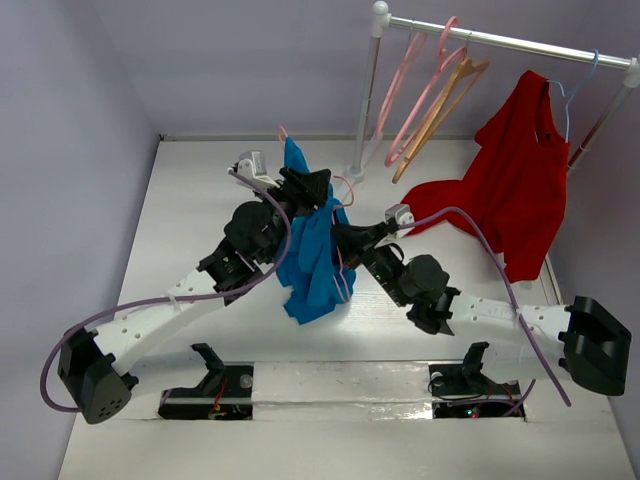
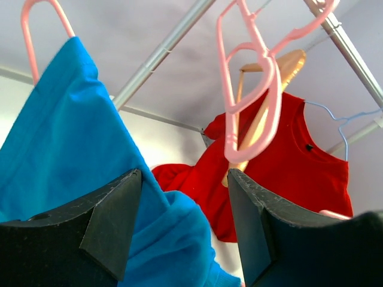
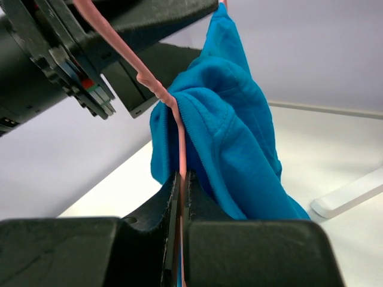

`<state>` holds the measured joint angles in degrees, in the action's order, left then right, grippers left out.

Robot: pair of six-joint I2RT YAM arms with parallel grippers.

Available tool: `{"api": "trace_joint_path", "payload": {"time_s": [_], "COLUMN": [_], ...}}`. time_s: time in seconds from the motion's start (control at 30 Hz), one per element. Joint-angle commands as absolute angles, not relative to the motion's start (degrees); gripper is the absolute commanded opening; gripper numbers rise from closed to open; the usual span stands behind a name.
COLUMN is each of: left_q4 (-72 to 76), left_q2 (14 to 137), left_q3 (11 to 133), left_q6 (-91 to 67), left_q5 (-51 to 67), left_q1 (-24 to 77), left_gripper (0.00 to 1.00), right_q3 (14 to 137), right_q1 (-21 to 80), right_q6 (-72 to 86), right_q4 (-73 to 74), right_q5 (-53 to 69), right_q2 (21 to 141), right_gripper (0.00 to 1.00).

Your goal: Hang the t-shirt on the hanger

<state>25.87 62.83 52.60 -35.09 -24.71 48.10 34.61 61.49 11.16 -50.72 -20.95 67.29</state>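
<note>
Right wrist cam: the right hand (image 3: 181,180) is clenched on the thin pink wire of the hanger (image 3: 179,134), fingers pressed tight w/ the wire btwn them. The bright blue t-shirt (image 3: 233,137) is draped over that wire just above the grip, bunched to the right and falling past the fingers. Black body of the left arm fills the upper left, close beside the hanger's upper stretch. Left wrist cam: the left hand (image 2: 184,179) is released, fingers (image 2: 111,230) well apart; blue cloth lies against one finger and bulges into the lower part of the gap, but the other finger stands clear of it (so no pinch on the fabric). A rounded shoulder end of the hanger pokes up above the shirt's top edge. Top external cam: both hands meet over the middle of the white surface (image 1: 195,195) w/ the shirt hanging btwn them; whether its lower tip touches the surface can't be told. At the back right a rail (image 1: 500,40) carries other pink hangers (image 2: 223,89), a tan wooden hanger (image 2: 288,63) and a red garment (image 1: 515,190), well apart from the t-shirt.
</note>
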Motion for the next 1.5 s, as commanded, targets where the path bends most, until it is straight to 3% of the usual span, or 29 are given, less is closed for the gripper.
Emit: {"api": "trace_joint_path", "payload": {"time_s": [0.0, 0.47, 0.5, 0.53, 0.63, 0.73, 0.93, 0.97, 1.1, 1.2, 1.3, 1.37, 1.4, 1.47], "left_q4": [28.9, 33.4, 33.9, 34.5, 37.3, 38.0, 37.6, 38.1, 39.0, 39.4, 38.9, 38.0, 37.9, 36.8], "left_q2": [60.7, 65.3, 65.9, 66.0, 65.7, 65.1, 63.5, 63.3, 62.3, 61.4, 60.9, 60.6, 60.2, 59.9], "left_q3": [51.0, 51.2, 51.2, 50.7, 49.1, 47.6, 46.6, 46.3, 45.9, 45.5, 46.0, 46.6, 46.7, 47.4], "left_q6": [-37.3, -39.9, -40.0, -40.3, -40.8, -41.1, -41.1, -41.6, -43.1, -44.3, -45.0, -45.3, -45.4, -45.5], "left_q5": [-23.3, -15.7, -15.6, -15.4, -15.3, -16.5, -17.1, -17.0, -16.1, -16.1, -15.4, -14.9, -14.7, -14.2], "left_q1": [46.5, 44.6, 44.6, 44.6, 44.6, 44.6, 44.0, 43.5, 42.9, 42.3, 41.7, 41.7, 41.2, 41.2], "left_gripper": [0.56, 0.52, 0.49, 0.40, 0.31, 0.02, 0.00, 0.00, 0.00, 0.00, 0.00, 0.00, 0.00, 0.00], "right_q3": [38.1, 40.3, 40.5, 40.6, 40.3, 40.3, 39.8, 39.4, 37.9, 36.3, 33.5, 30.5, 29.2, 26.2], "right_q1": [61.3, 61.3, 61.3, 61.3, 61.3, 61.3, 61.3, 61.3, 61.3, 61.3, 61.3, 61.3, 61.3, 61.3], "right_q6": [9.1, 7.0, 7.4, 7.8, 8.6, 9.1, 11.1, 11.4, 13.3, 14.8, 16.6, 17.6, 18.0, 19.9], "right_q4": [-52.9, -51.2, -51.0, -51.0, -51.2, -50.6, -48.2, -47.6, -42.7, -39.1, -35.9, -35.0, -35.0, -34.2], "right_q5": [-21.5, -17.8, -17.4, -17.1, -16.9, -16.9, -17.0, -16.8, -17.0, -17.3, -17.8, -18.9, -19.6, -21.6], "right_q2": [67.1, 68.9, 69.3, 69.6, 70.2, 70.4, 69.7, 69.3, 66.8, 63.6, 59.7, 57.8, 56.2, 55.5], "right_gripper": [0.00, 0.00, 0.00, 0.00, 0.00, 0.00, 0.00, 0.03, 0.35, 0.50, 0.54, 0.51, 0.22, 0.02]}}
